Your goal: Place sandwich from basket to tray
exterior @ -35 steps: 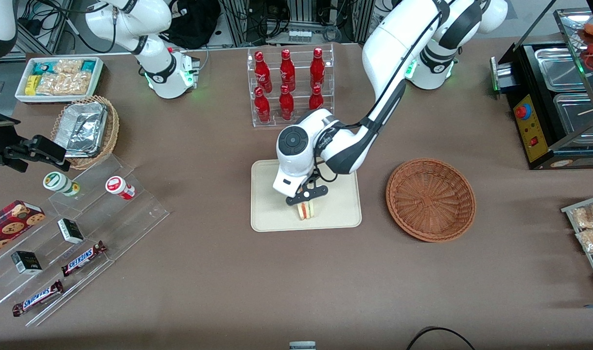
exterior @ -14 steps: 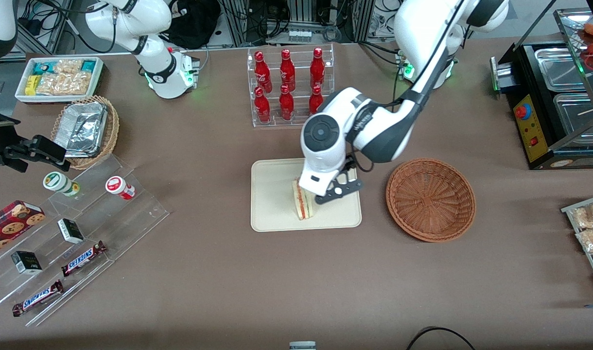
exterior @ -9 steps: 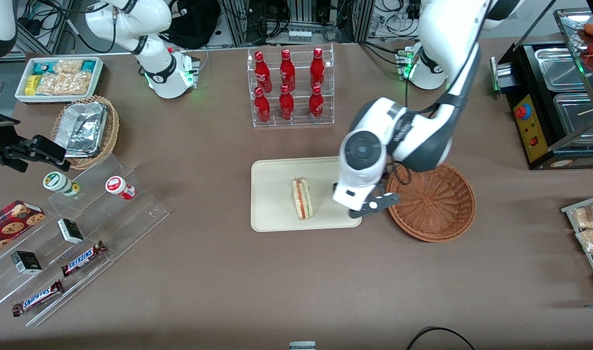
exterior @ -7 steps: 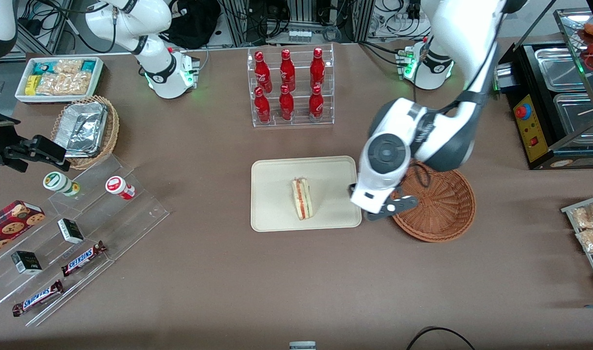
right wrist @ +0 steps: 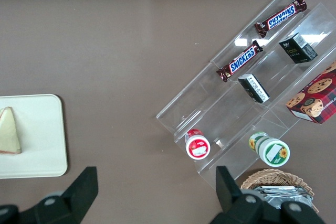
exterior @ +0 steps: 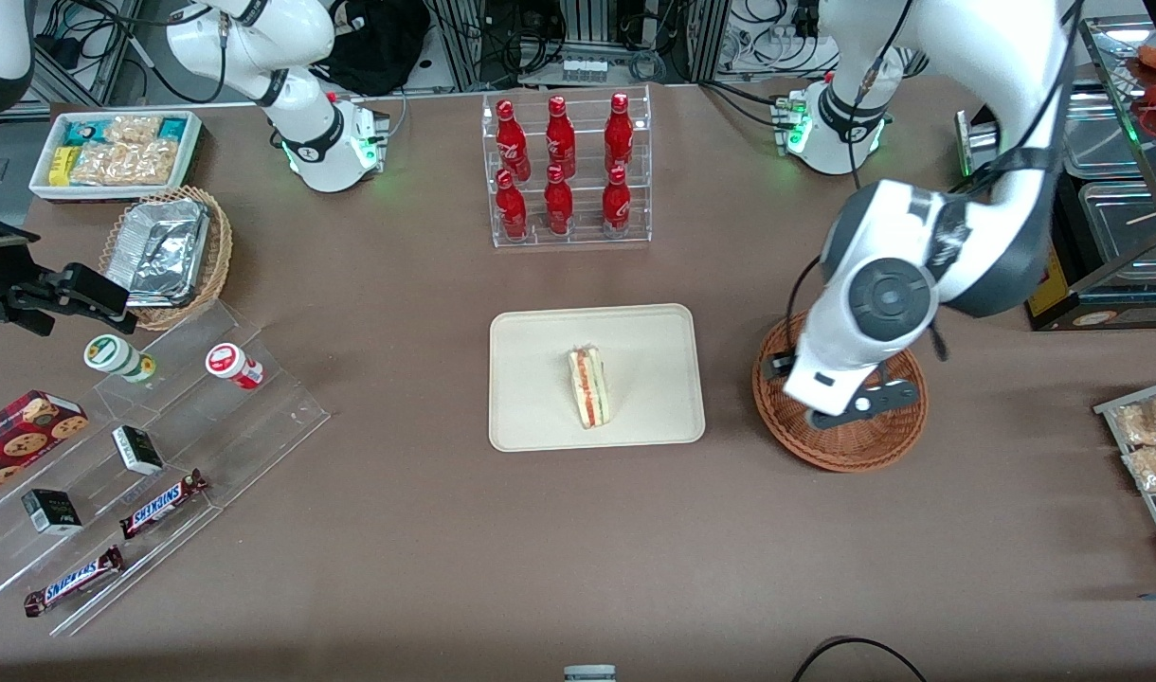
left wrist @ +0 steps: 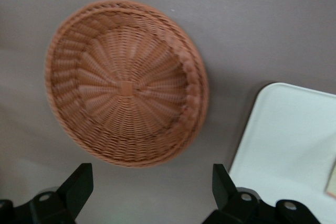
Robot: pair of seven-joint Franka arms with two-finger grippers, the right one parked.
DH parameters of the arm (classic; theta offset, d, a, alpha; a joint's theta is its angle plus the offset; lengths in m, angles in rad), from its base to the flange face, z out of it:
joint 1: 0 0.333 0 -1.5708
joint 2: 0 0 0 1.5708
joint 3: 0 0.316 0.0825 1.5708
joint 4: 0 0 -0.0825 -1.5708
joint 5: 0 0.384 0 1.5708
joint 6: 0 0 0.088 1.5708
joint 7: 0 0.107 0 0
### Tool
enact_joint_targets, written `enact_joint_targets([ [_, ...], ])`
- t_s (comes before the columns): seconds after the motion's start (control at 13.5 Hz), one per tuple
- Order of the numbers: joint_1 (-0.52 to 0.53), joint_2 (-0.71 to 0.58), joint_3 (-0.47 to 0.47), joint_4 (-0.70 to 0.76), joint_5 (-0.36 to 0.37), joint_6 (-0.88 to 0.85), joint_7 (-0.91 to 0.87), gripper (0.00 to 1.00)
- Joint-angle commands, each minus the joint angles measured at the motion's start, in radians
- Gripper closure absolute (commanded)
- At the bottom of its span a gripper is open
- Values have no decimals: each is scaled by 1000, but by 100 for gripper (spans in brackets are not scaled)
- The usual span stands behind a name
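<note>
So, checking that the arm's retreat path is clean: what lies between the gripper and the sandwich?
In the front view, the gripper hangs open over the basket. Between it and the sandwich lie only the basket's rim, a brown table strip and bare tray.

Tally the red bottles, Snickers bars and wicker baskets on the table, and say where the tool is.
Red bottles: 6
Snickers bars: 2
Wicker baskets: 2
Total: 10
Tool: open, above the reddish-brown basket.
</note>
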Motion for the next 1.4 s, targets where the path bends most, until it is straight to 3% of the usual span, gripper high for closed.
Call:
enact_joint_targets([
  [0.0, 41, -108, -9, -72, -21, -56, 120, 0],
  [1.33, 340, -372, -14, -20, -54, -386, 628, 0],
])
